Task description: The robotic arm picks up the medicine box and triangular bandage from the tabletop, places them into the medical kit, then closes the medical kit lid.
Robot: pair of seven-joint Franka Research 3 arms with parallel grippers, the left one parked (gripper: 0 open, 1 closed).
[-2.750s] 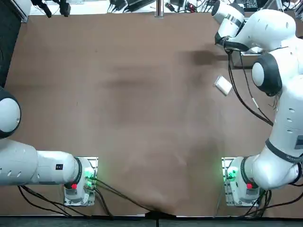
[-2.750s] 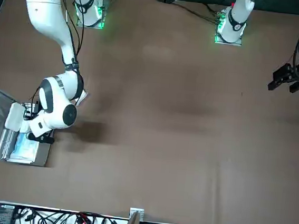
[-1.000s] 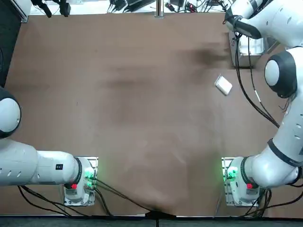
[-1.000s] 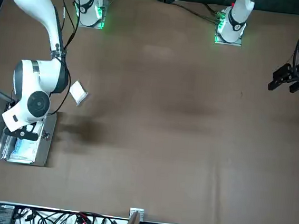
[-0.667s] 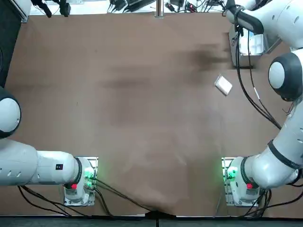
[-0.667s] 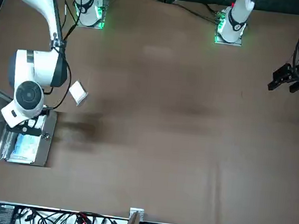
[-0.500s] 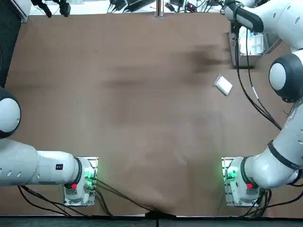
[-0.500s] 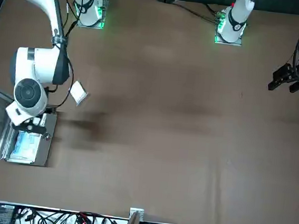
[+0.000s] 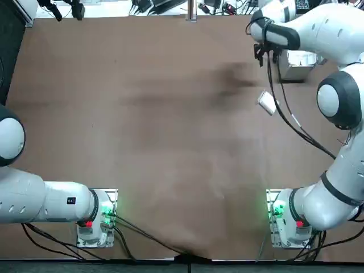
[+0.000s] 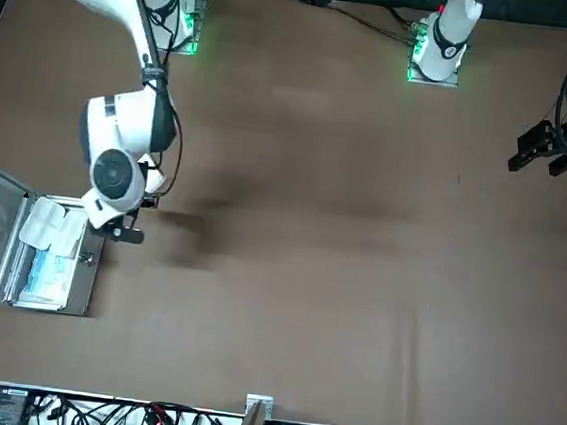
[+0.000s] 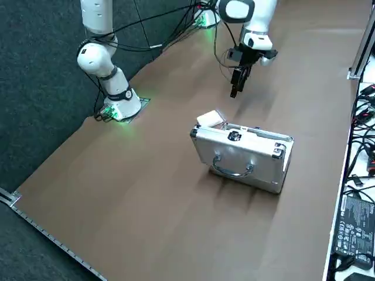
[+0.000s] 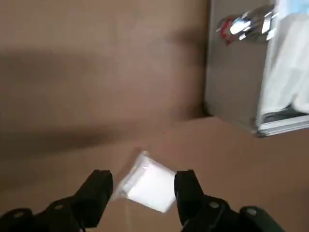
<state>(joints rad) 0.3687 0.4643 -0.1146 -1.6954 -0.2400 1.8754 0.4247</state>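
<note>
The right gripper [image 12: 145, 191] is hanging above the brown desk [image 9: 159, 131] with its fingers [image 12: 99, 191] spread wide and nothing between them. In the wrist view the small white medicine box [image 12: 147, 186] is lying on the desk below the gap between the fingers, skewed to them and apart from them. In that same view a corner of the medical kit [image 12: 231, 82] is showing just beyond the box, with a shiny latch and pale lining.

The overhead view is showing the robotic arm [image 9: 341, 102] reaching to the far right part of the desk, its wrist passing over the kit's far edge, with the box [image 9: 267, 102] on the desk just nearer the robot than the kit [image 9: 298, 60], close to it but not touching. It is not showing the kit's contents clearly.

The front view is making up for that: the kit [image 10: 29, 248] is standing open, and the triangular bandage [image 10: 46, 225] is resting inside by a blue packet. Here the arm's wrist is hiding the box.

The right side view alone is showing the medical kit lid [image 11: 243, 158] raised, its silver outer face and silver handle turned toward that camera, the box [image 11: 210, 119] peeking out past the kit's corner, and the gripper [image 11: 236, 82] pointing down in the air beyond both.
</note>
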